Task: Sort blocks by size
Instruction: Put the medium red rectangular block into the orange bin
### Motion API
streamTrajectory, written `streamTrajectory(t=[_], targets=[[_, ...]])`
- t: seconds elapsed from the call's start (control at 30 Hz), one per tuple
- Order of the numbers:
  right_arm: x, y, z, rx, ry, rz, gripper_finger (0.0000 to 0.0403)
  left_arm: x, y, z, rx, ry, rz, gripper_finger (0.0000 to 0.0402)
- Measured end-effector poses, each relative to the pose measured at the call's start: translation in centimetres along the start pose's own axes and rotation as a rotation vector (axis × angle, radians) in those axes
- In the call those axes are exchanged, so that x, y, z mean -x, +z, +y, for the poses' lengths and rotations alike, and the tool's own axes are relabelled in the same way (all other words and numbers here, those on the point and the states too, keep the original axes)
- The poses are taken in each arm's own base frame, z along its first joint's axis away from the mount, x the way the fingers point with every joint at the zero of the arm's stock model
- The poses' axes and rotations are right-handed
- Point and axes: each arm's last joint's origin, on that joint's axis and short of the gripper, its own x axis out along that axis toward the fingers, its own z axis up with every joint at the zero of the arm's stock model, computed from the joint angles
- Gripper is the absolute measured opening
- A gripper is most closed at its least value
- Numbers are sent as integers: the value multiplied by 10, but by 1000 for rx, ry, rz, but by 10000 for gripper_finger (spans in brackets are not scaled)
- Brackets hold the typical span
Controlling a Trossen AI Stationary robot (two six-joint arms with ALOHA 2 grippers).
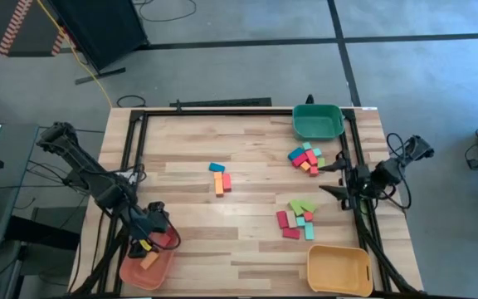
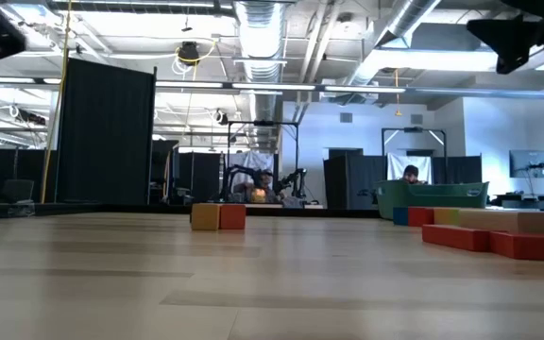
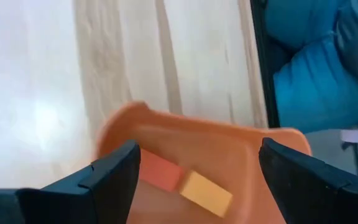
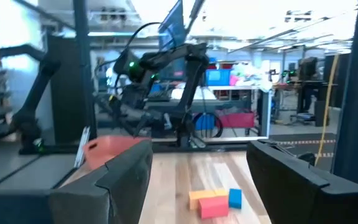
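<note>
- My left pincer (image 1: 149, 235) hangs over the salmon tray (image 1: 131, 272) at the near left corner of the table (image 1: 247, 249); its fingers (image 3: 114, 177) are spread wide with nothing between them.
- In that tray lie two blocks, one red (image 3: 159, 172) and one orange (image 3: 205, 193), touching end to end. Judged from this, a drop is complete and the step in hand is to lift clear for the next pick.
- To do it well I should rise straight up so the fingers do not catch the tray wall, then travel toward the middle of the table.
- The yellow tray (image 1: 338, 270) sits at the near right corner; it is empty.
- Mid-table, a small group (image 1: 220, 178) of teal, orange and red blocks lies packed together; I should approach from above and close on one block only.
- To the right lie two larger heaps, a nearer one (image 1: 297, 220) and a farther one (image 1: 306, 158).
- My right pincer (image 1: 330, 176) moves at the right edge between those heaps, fingers spread and empty.
- The green tray (image 1: 318, 122) stands at the far right corner.
</note>
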Motion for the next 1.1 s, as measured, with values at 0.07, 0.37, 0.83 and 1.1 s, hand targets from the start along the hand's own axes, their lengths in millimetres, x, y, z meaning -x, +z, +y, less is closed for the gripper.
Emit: streamTrajectory(t=[0.07,0.37,0.83,1.1], targets=[[-4,0,0,-11,-24,1,291,1,4,3,-27,21,-22,314],[-33,-8,9,39,40,28,291,4,25,22,-141,129,-148,314],[-111,-18,44,183,121,499,291,11,51,51,-215,236,-281,314],[-149,-22,75,202,236,801,291,-2,55,63,-220,265,-323,314]])
